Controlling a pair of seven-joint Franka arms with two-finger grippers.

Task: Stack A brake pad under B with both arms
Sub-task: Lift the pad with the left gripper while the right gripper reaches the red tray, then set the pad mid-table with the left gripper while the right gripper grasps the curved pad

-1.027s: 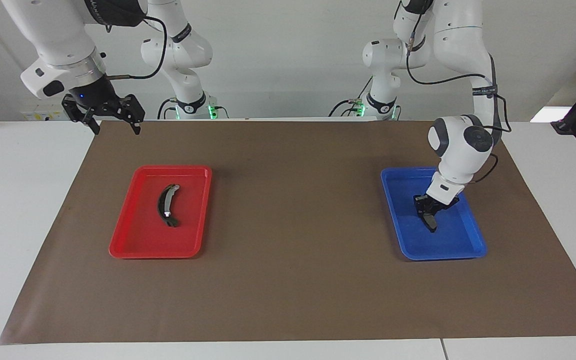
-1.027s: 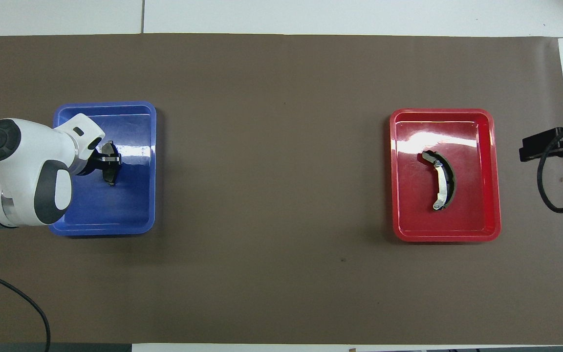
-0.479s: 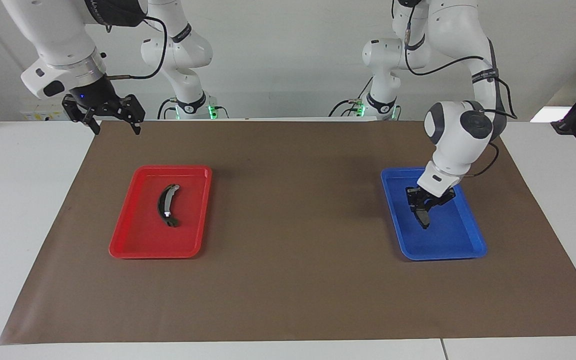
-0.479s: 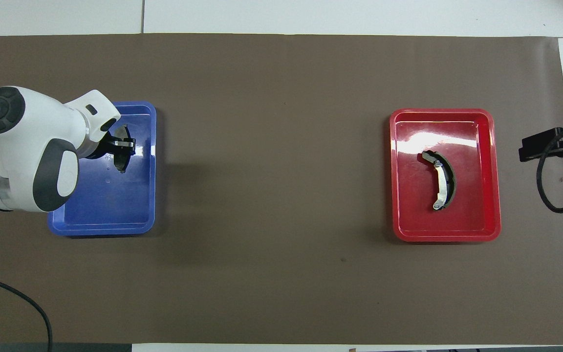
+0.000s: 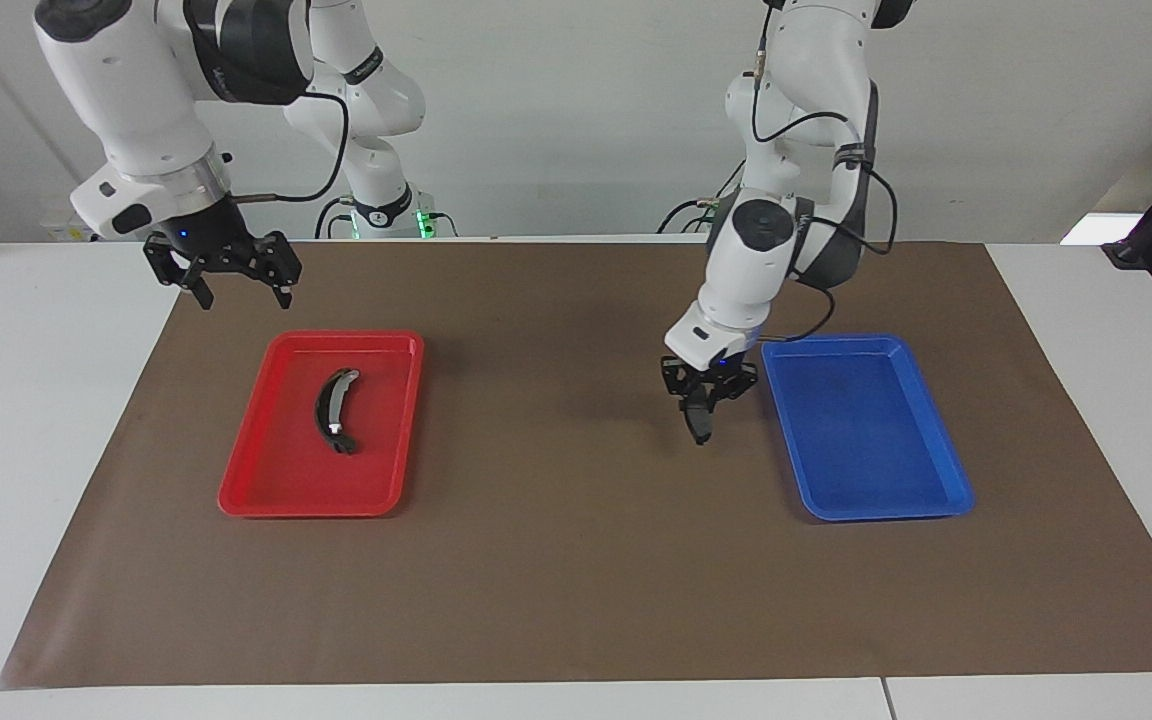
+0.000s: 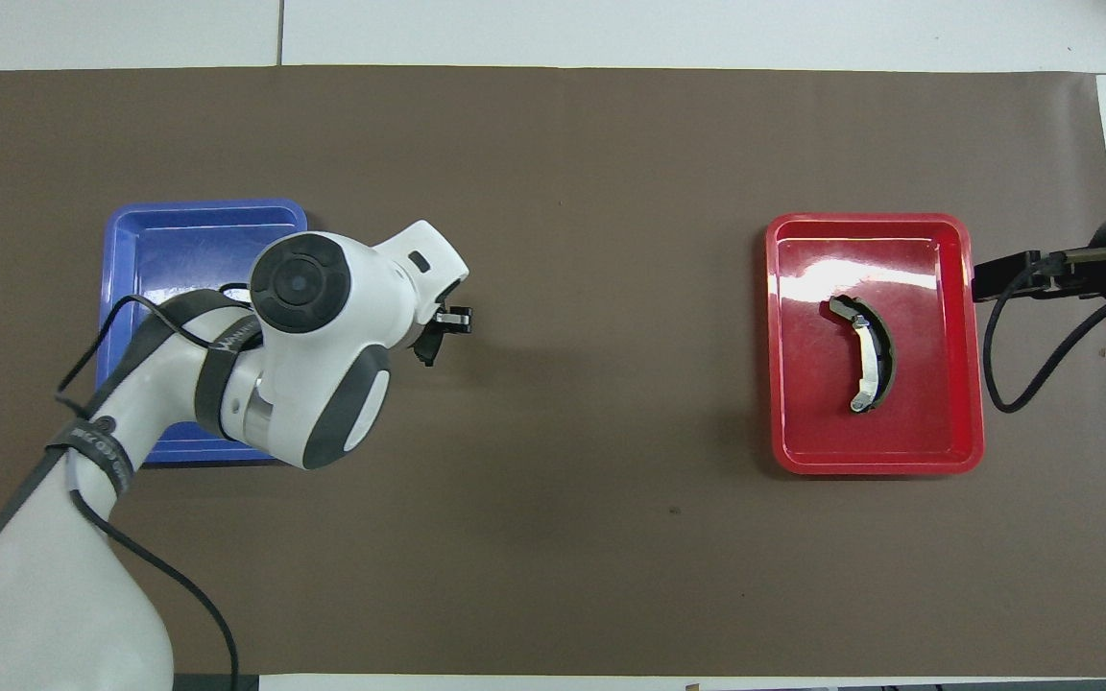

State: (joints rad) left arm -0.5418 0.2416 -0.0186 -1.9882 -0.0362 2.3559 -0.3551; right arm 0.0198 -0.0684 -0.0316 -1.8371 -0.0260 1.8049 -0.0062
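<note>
Left tool (image 5: 701, 398) clamps A brake pad (image 5: 699, 423), hanging long axis down over bare table (image 5: 556, 560) beside blue tray (image 5: 936, 495). B (image 5: 333, 410) lies in red tray (image 5: 246, 490), toward right arm's end. Right tool (image 5: 232, 275) is spread, empty, above that tray's edge, nearer B.

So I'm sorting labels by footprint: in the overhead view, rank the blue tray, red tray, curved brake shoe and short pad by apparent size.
1. Red tray and blue tray: look alike, and the left arm hides part of the blue one.
2. Curved brake shoe.
3. Short pad, held in the left gripper, raised and mostly hidden, so unsure.
</note>
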